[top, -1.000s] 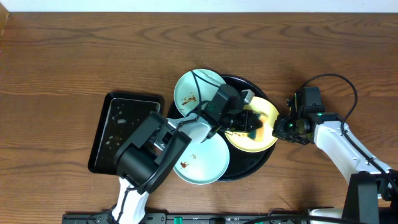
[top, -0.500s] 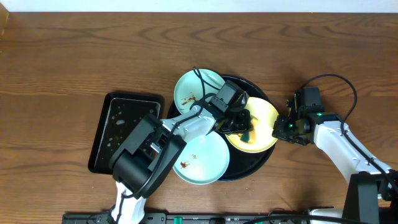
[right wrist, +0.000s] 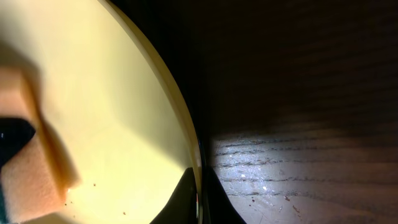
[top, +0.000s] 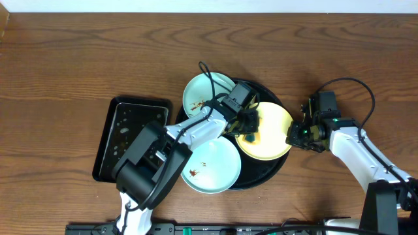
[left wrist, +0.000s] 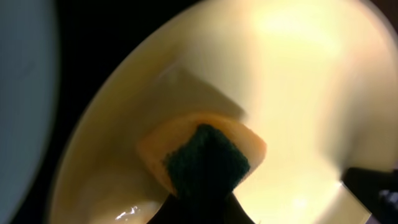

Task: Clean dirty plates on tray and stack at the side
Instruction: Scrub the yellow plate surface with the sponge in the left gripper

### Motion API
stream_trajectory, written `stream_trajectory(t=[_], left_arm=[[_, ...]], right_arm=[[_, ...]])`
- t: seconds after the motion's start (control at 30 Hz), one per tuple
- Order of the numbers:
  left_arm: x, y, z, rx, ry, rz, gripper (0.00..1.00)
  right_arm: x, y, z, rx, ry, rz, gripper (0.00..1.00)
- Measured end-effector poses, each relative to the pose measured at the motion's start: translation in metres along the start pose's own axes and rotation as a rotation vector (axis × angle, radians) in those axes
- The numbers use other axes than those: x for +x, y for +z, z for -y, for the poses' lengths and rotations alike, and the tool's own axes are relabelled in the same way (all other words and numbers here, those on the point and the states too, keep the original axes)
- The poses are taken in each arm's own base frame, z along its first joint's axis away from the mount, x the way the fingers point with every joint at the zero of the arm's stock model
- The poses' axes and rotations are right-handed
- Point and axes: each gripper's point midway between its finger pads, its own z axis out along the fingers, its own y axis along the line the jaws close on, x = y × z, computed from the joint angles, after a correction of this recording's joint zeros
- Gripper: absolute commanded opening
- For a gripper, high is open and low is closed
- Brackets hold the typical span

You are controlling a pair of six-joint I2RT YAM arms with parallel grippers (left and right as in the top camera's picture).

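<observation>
The pale yellow plate lies on the right side of the round black tray. My left gripper is shut on a sponge, green on top and orange below, pressed on the yellow plate. My right gripper is shut on the yellow plate's right rim, one finger inside and one outside. A turquoise plate with brown smears lies at the tray's far left. Another turquoise plate with a small smear lies at the tray's front.
A smaller black rectangular tray with droplets lies to the left of the round tray. The wooden table is bare around them. Small brown crumbs lie on the table by the yellow plate's rim.
My left gripper has drawn the sponge leftwards across the yellow plate, from its middle toward its left edge. The right gripper keeps hold of the rim unmoved.
</observation>
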Motion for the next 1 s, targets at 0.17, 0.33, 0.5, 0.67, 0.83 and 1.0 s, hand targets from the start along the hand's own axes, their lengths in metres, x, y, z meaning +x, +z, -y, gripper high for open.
stream_trajectory(t=[0.17,0.33,0.5,0.67,0.83,1.0], left_arm=[[-0.001,0.009,0.028,0.163,0.077,-0.01,0.07],[0.013,0.009,0.069,0.34,0.147,-0.055,0.07],[0.028,0.002,0.108,0.485,0.196,-0.09,0.08],[0.029,0.003,0.104,0.472,0.161,-0.107,0.07],[0.027,0.009,0.099,0.447,0.143,-0.096,0.07],[0.031,0.031,0.076,0.394,0.081,-0.129,0.07]], right_arm=[[0.0,0.0,0.0,0.0,0.0,0.0,0.01],[0.0,0.0,0.0,0.0,0.0,0.0,0.01],[0.001,0.0,0.0,0.001,0.001,-0.005,0.01],[0.002,0.0,0.001,0.002,0.002,-0.009,0.01],[0.003,0.0,0.001,0.004,0.003,-0.013,0.01],[0.004,-0.001,0.001,0.005,0.004,-0.018,0.01]])
